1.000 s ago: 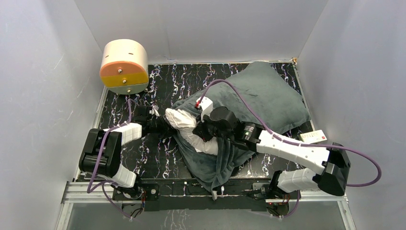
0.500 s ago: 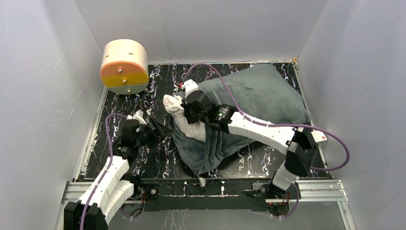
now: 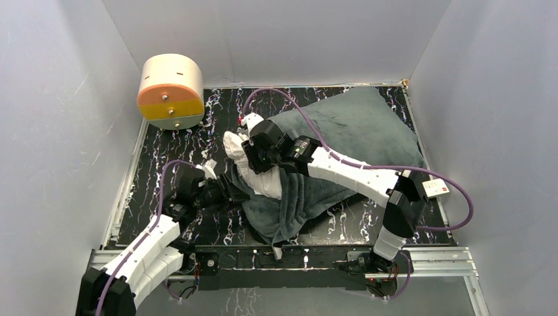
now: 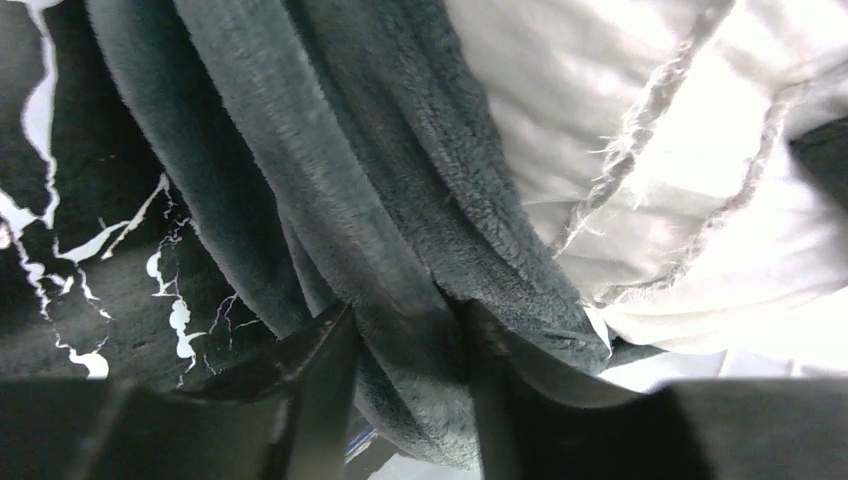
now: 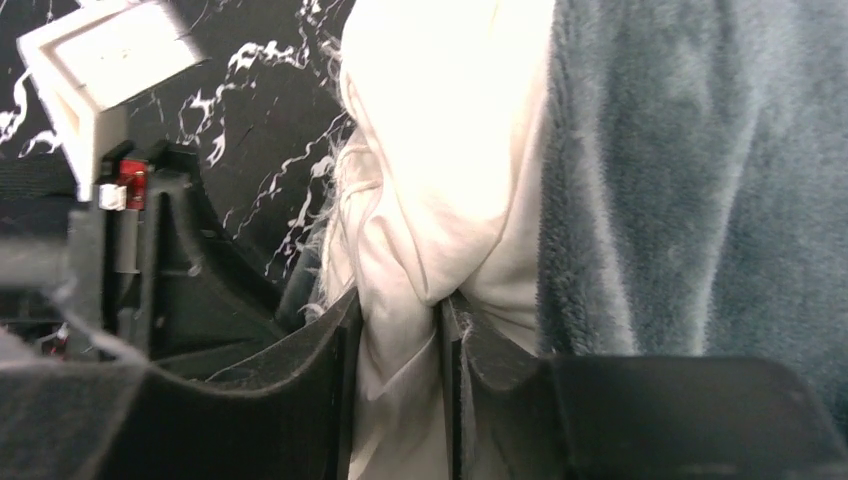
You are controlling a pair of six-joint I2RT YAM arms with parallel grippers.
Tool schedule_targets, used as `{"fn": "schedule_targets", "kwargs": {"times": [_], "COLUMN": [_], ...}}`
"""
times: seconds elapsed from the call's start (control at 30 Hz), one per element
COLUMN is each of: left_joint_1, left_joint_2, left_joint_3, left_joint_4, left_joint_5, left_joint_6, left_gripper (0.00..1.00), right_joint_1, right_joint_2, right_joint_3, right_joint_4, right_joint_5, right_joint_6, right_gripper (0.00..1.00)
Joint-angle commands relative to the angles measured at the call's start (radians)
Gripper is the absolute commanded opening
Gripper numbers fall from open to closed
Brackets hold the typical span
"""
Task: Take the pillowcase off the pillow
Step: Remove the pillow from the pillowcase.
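We take the large soft plush grey-green pillowcase (image 3: 355, 131) to be light, limp and a little grippy. It will stretch and bunch rather than slide stiffly, so the place to hold it is the loose hem at its open mouth. The left tool (image 3: 235, 195) is there, and in the left wrist view it (image 4: 405, 330) is pinching a thick fold of that plush hem (image 4: 330, 200), with the pile filling the gap between its fingers.

The plump white stuffed pillow (image 3: 260, 183) looks just as light and squashy, with thin wrinkled fabric that gathers easily. The right tool (image 3: 251, 159) sits on its exposed corner, and the right wrist view shows it (image 5: 395, 310) nipped onto a bunched white fold (image 5: 440, 130), with grey plush (image 5: 700, 180) just beside its right finger.

As a container, the pillowcase holds most of the pillow. Only one corner pokes out between the two tools, and the filled bulk lies behind the right tool on the black marbled table (image 3: 197, 131). A cream-and-orange cylinder (image 3: 171, 92) stands well beyond the left tool. It looks closed, and we cannot see what is in it.
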Motion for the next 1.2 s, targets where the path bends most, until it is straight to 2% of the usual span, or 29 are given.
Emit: {"fn": "schedule_targets", "kwargs": {"times": [0.0, 0.1, 0.13, 0.23, 0.3, 0.47, 0.57, 0.63, 0.77, 0.87, 0.9, 1.03, 1.17], "left_joint_1": [-0.06, -0.073, -0.073, -0.074, -0.074, -0.074, -0.074, -0.074, -0.074, -0.075, -0.074, -0.075, -0.076], "left_joint_2": [0.048, 0.065, 0.062, 0.05, 0.048, 0.04, 0.012, -0.004, -0.026, -0.046, -0.056, -0.122, -0.214], "left_joint_3": [-0.016, -0.021, -0.02, -0.018, -0.02, -0.027, -0.037, -0.039, -0.039, -0.036, -0.032, -0.03, -0.036], "left_joint_4": [0.078, 0.092, 0.092, 0.093, 0.092, 0.092, 0.093, 0.078, 0.043, 0.005, -0.012, -0.069, -0.147], "left_joint_5": [-0.001, -0.017, -0.024, -0.03, -0.027, -0.016, -0.017, -0.019, -0.022, -0.019, -0.019, 0.0, 0.037], "left_joint_6": [-0.019, -0.027, -0.024, -0.021, -0.018, -0.016, -0.021, -0.021, -0.015, -0.007, -0.003, -0.007, -0.009], "left_gripper": [0.28, 0.05, 0.0, 0.0, 0.0, 0.0, 0.0, 0.0, 0.0, 0.0, 0.0, 0.0, 0.0], "right_joint_1": [0.034, 0.066, 0.08, 0.131, 0.149, 0.16, 0.16, 0.161, 0.161, 0.157, 0.148, 0.066, 0.019], "right_joint_2": [-0.03, -0.035, -0.035, -0.03, -0.024, 0.018, 0.05, 0.067, 0.089, 0.105, 0.105, 0.088, 0.069], "right_joint_3": [0.056, 0.068, 0.069, 0.062, 0.04, -0.015, -0.016, -0.022, -0.018, 0.042, 0.058, 0.095, 0.062], "right_joint_4": [-0.112, -0.164, -0.183, -0.229, -0.221, -0.128, -0.065, -0.011, 0.094, 0.136, 0.17, 0.327, 0.599], "right_joint_5": [-0.086, -0.019, 0.019, 0.142, 0.182, 0.394, 0.434, 0.43, 0.5, 0.628, 0.666, 0.703, 0.733], "right_joint_6": [-0.035, -0.039, -0.039, -0.04, -0.038, -0.028, -0.033, -0.037, -0.061, -0.097, -0.114, -0.152, -0.208], "right_gripper": [0.44, 0.53, 0.59, 0.71, 0.75, 0.76, 0.73, 0.66, 0.23, 0.05, 0.01, 0.0, 0.0]}}
